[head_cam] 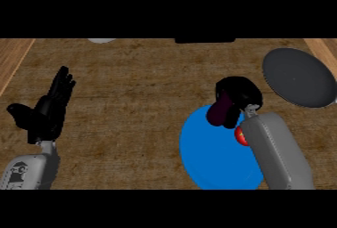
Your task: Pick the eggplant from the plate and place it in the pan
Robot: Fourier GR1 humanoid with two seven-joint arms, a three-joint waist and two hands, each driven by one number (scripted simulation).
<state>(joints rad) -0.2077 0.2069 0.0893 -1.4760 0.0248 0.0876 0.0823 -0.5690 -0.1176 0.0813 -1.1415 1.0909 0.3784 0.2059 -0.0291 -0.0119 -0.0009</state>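
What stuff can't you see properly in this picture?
- Eggplant: partly hidden, head view, the right hand curls over it.
- Blue plate: right side covered by the forearm.
- Red thing: mostly behind the forearm, can't tell what it is.
- Pan: cut off at the right edge.

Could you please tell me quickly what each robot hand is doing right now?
Left robot hand: open, fingers straight, holding nothing.
Right robot hand: curled round the eggplant, above the blue plate.
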